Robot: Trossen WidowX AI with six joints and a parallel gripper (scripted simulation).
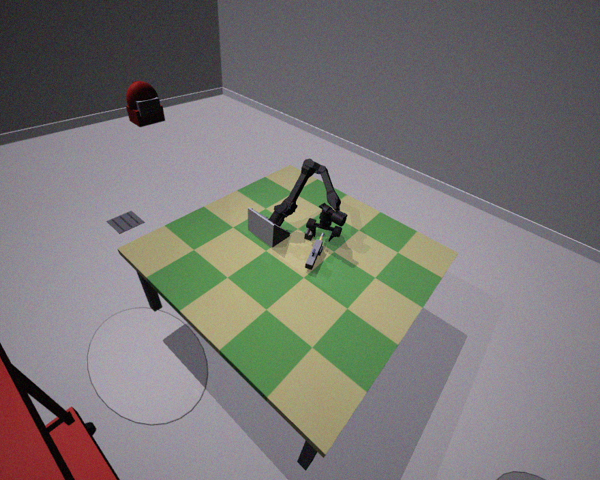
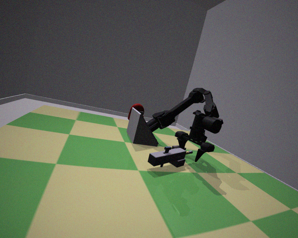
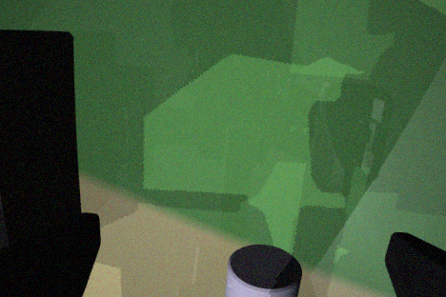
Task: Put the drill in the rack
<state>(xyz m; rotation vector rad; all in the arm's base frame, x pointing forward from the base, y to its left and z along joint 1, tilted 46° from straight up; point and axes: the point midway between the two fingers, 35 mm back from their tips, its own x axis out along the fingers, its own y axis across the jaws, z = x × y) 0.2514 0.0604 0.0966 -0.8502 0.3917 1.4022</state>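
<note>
A grey block-shaped holder (image 1: 311, 258) (image 2: 158, 157) stands at mid-table with a small dark key (image 2: 167, 148) sticking up from its top. A thin metallic shaft (image 1: 321, 236) (image 2: 189, 152), apparently the drill, juts from the holder's end nearer my arm. In the wrist view a pale cylinder (image 3: 263, 291) with a dark round end shows at the bottom edge; I cannot tell which part it is. My gripper (image 1: 320, 237) (image 2: 189, 154) (image 3: 247, 240) is open and points down, with its fingers apart on both sides of the shaft. I cannot clearly identify the rack.
A grey upright panel (image 1: 260, 228) (image 2: 133, 125) with a black wedge-shaped side stands beside the arm's base, left of the gripper. The checkered table (image 1: 266, 330) (image 2: 98, 205) has green and tan squares. A red object (image 1: 142, 100) lies beyond the table.
</note>
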